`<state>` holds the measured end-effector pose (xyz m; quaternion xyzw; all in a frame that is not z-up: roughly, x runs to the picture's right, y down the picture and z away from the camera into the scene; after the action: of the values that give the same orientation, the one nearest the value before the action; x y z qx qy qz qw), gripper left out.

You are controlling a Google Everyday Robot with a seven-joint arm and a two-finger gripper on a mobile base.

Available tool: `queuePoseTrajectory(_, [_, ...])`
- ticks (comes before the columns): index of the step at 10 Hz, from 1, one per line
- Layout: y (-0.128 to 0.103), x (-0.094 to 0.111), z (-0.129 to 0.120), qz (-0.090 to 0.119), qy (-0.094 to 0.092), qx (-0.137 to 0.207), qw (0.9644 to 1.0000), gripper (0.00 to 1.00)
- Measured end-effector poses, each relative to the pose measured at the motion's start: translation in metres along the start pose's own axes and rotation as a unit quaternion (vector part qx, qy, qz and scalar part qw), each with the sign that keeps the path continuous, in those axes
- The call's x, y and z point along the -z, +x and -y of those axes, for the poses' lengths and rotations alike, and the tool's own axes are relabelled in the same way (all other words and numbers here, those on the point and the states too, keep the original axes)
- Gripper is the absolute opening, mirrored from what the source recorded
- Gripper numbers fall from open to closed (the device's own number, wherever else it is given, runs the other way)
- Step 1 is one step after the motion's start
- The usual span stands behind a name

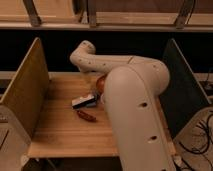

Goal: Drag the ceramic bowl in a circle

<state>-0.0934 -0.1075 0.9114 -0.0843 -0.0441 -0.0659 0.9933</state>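
arm (131,107): thick pale link rises from the front right corner of the counter (60,137) and covers much of its right half; a thinner link runs from its top toward the back left, bends at an elbow above the back edge, then turns down
hand (95,79): high over the middle of the counter, nearer the back edge, at the bowl's left side and mostly hidden; how wide it stands I cannot tell
bowl (100,85): mid-counter, only an orange sliver showing against the thick link
box (84,102): pale, just front-left of the bowl
red object (86,116): small, dark, just in front of the box, toward the front edge
side panels: upright on the left edge (24,95) and right edge (181,92)
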Motion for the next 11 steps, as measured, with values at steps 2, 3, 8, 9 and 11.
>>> queuePoseTrajectory(2, [0.053,-0.009,-0.023,-0.013,-0.001,-0.099,0.995,0.8])
queuePoseTrajectory(3, [0.079,-0.015,-0.038,-0.02,-0.007,-0.15,0.9885,0.8])
queuePoseTrajectory(8, [0.117,-0.025,-0.07,-0.03,-0.019,-0.235,0.9713,0.8])
queuePoseTrajectory(9, [0.109,-0.025,-0.072,-0.026,-0.02,-0.229,0.9729,0.8])
queuePoseTrajectory(11, [0.099,-0.034,-0.09,-0.019,-0.039,-0.232,0.9717,0.8])
